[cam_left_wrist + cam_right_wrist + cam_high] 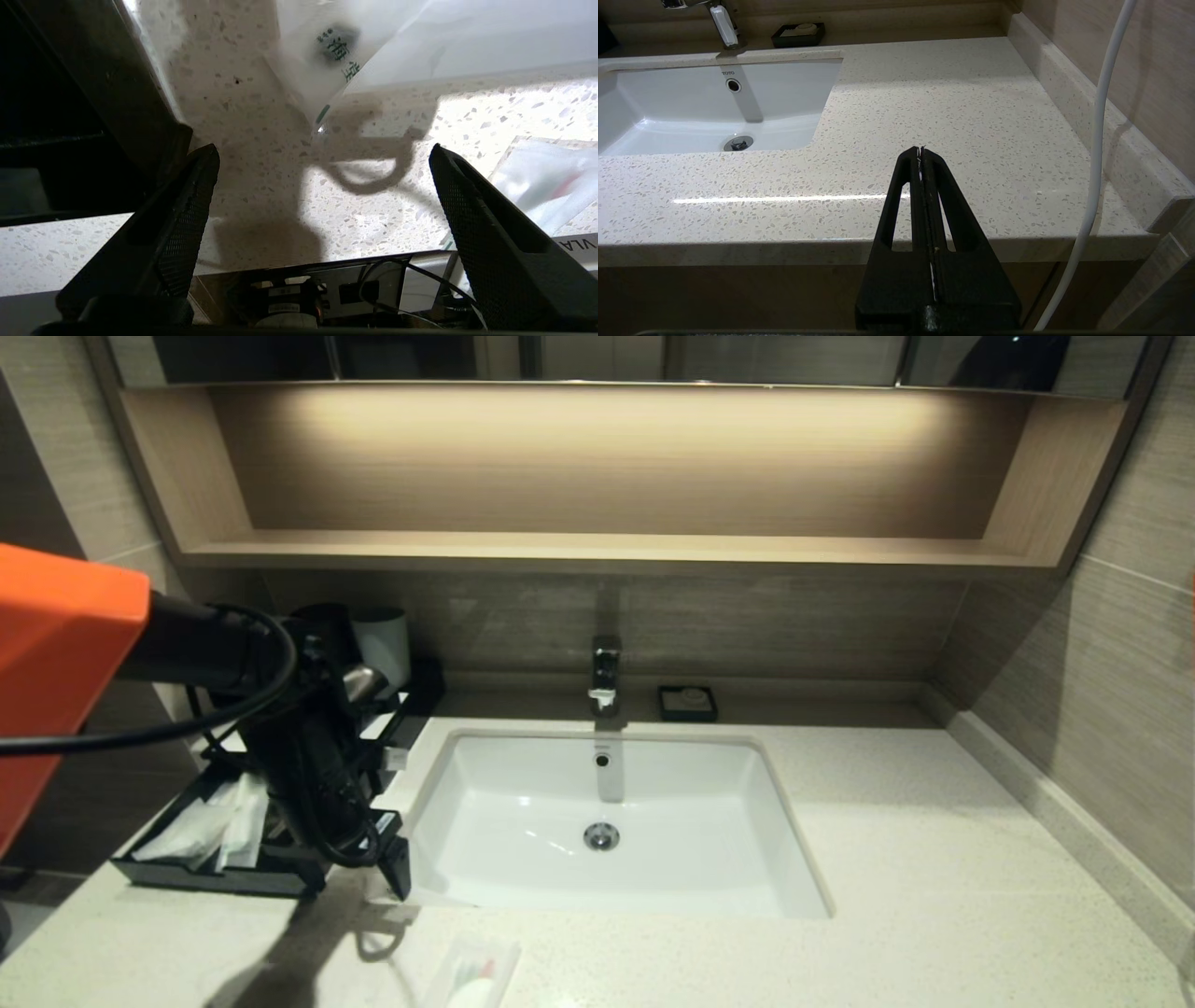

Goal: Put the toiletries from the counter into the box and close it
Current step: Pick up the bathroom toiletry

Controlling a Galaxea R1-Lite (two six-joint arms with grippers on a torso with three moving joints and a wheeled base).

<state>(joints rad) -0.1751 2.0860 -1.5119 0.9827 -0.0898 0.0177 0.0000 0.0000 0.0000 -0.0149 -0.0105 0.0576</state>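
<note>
The black box [201, 880] stands at the counter's [934, 859] left end with its drawer pulled out. Translucent white packets [213, 823] lie in the drawer. My left gripper [387, 859] hangs open and empty at the drawer's front right corner, just above the counter [322, 196]. Its fingers [187, 219] stand wide apart. A slim packet with a green band [327, 60] lies beyond them. A flat pouch with red-green print [471, 975] lies near the front edge, also in the left wrist view [546, 186]. My right gripper [920, 151] is shut and empty, off the counter's front right.
The white sink [607, 821] is inset mid-counter with a faucet [605, 677] behind it. A small black soap dish [687, 703] sits at the back. A white cup [383, 639] and a black cup [327, 621] stand behind the box. A wooden shelf [597, 549] runs above.
</note>
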